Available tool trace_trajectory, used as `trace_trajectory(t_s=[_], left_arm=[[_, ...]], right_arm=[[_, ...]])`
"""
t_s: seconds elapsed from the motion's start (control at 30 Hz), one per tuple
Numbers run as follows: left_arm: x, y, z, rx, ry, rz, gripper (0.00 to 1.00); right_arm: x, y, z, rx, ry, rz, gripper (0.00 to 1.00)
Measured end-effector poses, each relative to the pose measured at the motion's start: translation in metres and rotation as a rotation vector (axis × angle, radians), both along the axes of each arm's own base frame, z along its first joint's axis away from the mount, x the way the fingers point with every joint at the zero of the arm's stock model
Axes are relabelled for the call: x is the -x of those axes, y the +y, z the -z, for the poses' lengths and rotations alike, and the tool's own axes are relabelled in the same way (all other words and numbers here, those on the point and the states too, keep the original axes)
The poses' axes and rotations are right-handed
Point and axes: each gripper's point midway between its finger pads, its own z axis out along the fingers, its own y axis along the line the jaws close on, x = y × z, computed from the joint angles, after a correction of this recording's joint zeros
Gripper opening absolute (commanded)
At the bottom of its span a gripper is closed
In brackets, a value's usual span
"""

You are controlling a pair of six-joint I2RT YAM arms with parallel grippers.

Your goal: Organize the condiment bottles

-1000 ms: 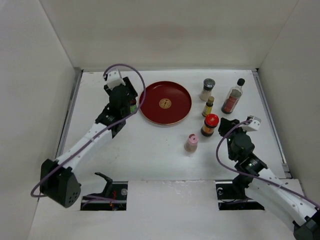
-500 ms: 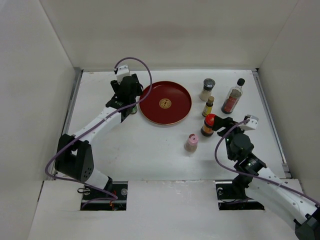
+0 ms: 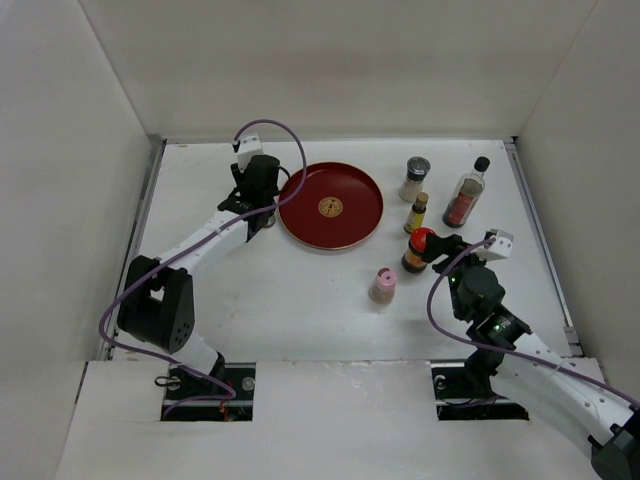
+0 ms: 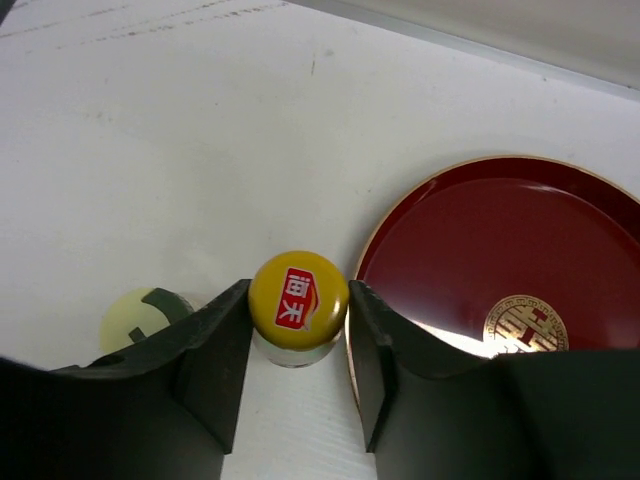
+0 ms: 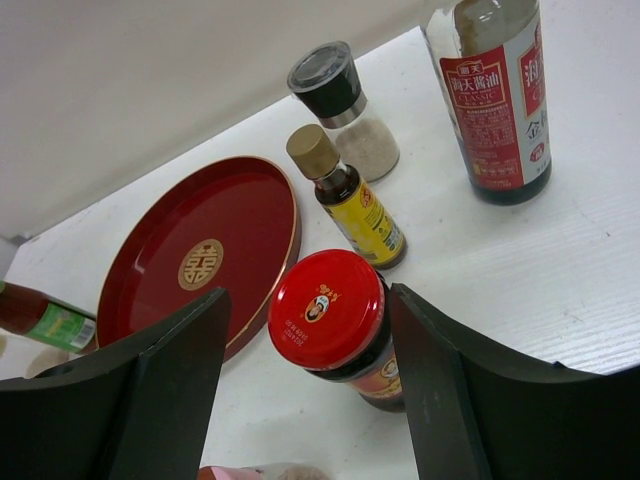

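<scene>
My left gripper (image 4: 299, 290) stood over the green-and-red banded bottle (image 4: 298, 305). It had narrowed until both black fingers (image 4: 225, 360) lay against the glossy yellow cap with no gap showing. The bottle was upright on the matte white table (image 4: 150, 150). The red plate (image 4: 470, 230) curved in just beside one finger. The cream bottle (image 4: 130, 320) sat close on the other side, half hidden behind the other finger. The plate was round and shiny as lacquer, with thin gold at its rim and a gold emblem at its centre.

My right gripper (image 5: 310, 295) was spread wide and gripped nothing. The red-lidded dark jar (image 5: 325, 310) stood upright between its fingers, with a clear gap on one side and barely any on the other. Just beyond the jar stood the amber bottle (image 5: 350, 200), with a tan cap and a yellow label. Past that was the grey-lidded shaker (image 5: 340, 105), clear-bodied and full of pale grains. Off to the side stood the tall clear bottle (image 5: 495, 100), with dark liquid low in it. The pink-capped bottle (image 3: 383, 285) stood apart, nearer my bases.

A second earlier my right fingers had been beside the jar rather than around it. My left wrist had then sat further from the plate. The bottles on the right had not shifted.
</scene>
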Motion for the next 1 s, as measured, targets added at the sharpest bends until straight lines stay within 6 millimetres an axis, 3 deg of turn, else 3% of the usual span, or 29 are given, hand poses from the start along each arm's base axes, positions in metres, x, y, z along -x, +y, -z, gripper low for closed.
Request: trace_trajectory(t_s=[0.17,0.37,0.6,0.73,0.87,1.0], left_arm=[[0.000,0.003,-0.001,-0.006,-0.003,-0.014,0.19],[0.005,0.007,-0.006,-0.014,-0.005,-0.024,0.17],[0.007,0.005,-0.030,-0.022,-0.048,-0.022,0.17],[0.003,-0.013,-0.052,-0.012,-0.090,0.013,0.17],[-0.010,-0.044,-0.077,0.015,-0.145,0.063,0.16],[-0.032,-0.075,-0.080,0.031,-0.163,0.109,0.15]], right_arm=[[0.000,0.000,0.000,0.000,0.000,0.000,0.71],[0.000,0.000,0.000,0.002,0.001,-0.001,0.71],[0.000,0.000,-0.002,-0.002,-0.007,-0.001,0.73],[-0.001,0.001,-0.004,-0.008,-0.016,-0.001,0.75],[-0.001,0.001,-0.004,-0.009,-0.017,-0.001,0.76],[-0.001,0.001,-0.005,-0.011,-0.020,-0.001,0.76]])
